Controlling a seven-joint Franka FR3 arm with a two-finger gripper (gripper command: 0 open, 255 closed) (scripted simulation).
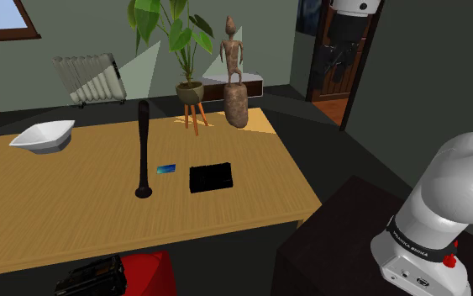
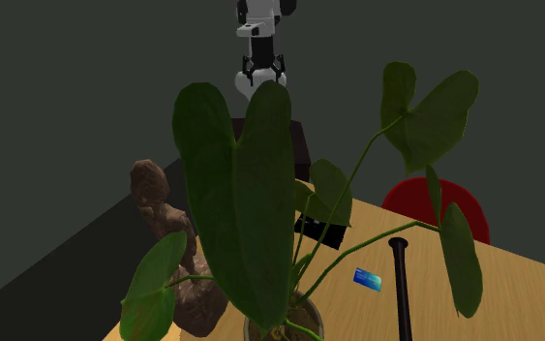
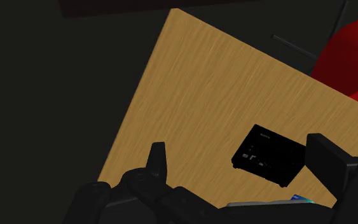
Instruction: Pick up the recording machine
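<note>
The recording machine (image 1: pixel 210 178) is a flat black box lying on the wooden table (image 1: pixel 75 193), toward the edge nearest the stand. In the second exterior view the recording machine (image 2: pixel 320 231) is partly hidden behind plant leaves. My gripper (image 2: pixel 261 76) hangs high above and well back from the table, open, with nothing between its fingers. In the wrist view the gripper (image 3: pixel 240 145) looks down on the table (image 3: pixel 190 83) from far up, and the recording machine (image 3: pixel 268 156) appears close to the right finger (image 3: pixel 323 159).
A black bat (image 1: pixel 143 150) lies flat beside a small blue card (image 1: pixel 167 168). A white bowl (image 1: pixel 44 135) sits at the table's far left. A potted plant (image 1: pixel 189 88) and a brown statue (image 1: pixel 234 84) stand at the back. A red chair (image 2: pixel 435 203) is near the table's edge.
</note>
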